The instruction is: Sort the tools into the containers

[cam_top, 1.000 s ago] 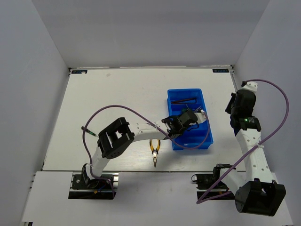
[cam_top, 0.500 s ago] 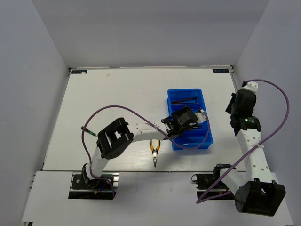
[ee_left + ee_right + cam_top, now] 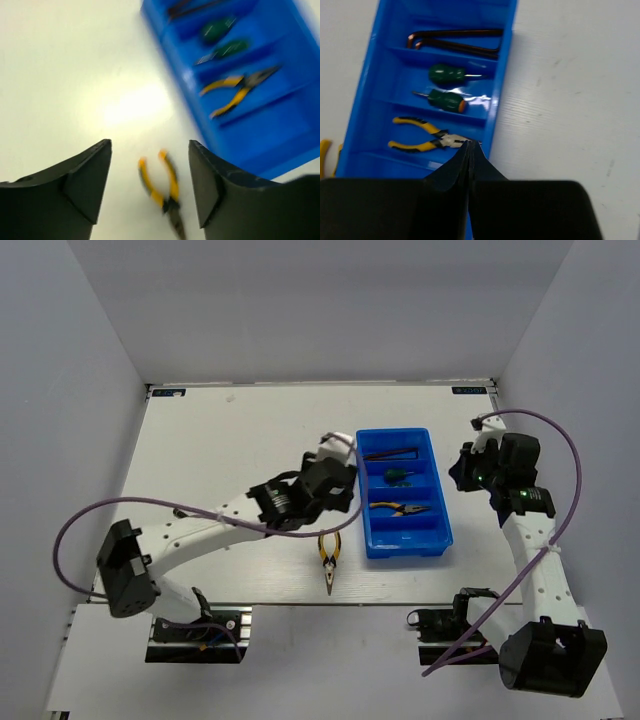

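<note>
1. Top external view is showing the tray (image 3: 408, 540) filling up nicely. The hex keys (image 3: 390, 453) are sitting in the far compartment, two green screwdrivers (image 3: 397, 476) in the next one, and the sorted pliers (image 3: 400, 507) in the third. The nearest compartment is sitting empty.
2. Meanwhile the loose pliers (image 3: 329, 562) are lying on the surface (image 3: 230, 440) just beside the tray's near left corner, so I'm guessing they're the main job left.
3. The left end effector (image 3: 150, 145) is hanging over those loose pliers with its fingers spread apart, holding nothing.
4. The right end effector (image 3: 469, 145) is moving toward the tray's right side, fingers pressed together, empty.
</note>
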Robot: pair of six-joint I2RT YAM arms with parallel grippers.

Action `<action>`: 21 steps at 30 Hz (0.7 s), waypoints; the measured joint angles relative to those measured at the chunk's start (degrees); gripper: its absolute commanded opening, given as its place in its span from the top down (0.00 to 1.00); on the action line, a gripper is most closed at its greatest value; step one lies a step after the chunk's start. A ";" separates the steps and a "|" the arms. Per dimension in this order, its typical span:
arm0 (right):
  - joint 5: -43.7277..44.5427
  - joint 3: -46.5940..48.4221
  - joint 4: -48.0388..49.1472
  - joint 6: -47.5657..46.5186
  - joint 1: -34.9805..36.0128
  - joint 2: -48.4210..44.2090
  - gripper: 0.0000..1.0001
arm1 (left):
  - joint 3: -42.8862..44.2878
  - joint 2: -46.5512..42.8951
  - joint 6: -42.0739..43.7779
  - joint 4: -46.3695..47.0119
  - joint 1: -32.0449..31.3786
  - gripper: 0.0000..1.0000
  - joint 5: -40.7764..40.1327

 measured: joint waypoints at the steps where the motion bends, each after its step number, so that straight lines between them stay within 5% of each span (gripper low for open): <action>1: -2.38 0.09 -0.63 -0.55 -0.02 0.35 1.00 | -3.26 -2.40 -3.67 -1.73 0.76 0.34 1.05; 3: -6.27 0.61 -2.10 -1.49 -0.02 1.36 1.00 | -9.33 -4.72 -10.71 -4.74 2.23 0.42 3.15; 9: -11.45 0.81 -3.72 -1.81 -0.02 2.29 0.98 | -15.17 3.21 -22.71 -10.10 5.01 0.44 11.89; 18: -11.58 0.79 -3.78 -1.86 -0.02 0.83 0.98 | -14.75 10.62 -26.99 -6.97 6.49 0.41 19.71; 21: -11.39 0.79 -3.80 -1.86 -0.02 0.74 0.98 | -14.93 10.80 -27.41 -5.73 6.95 0.51 21.35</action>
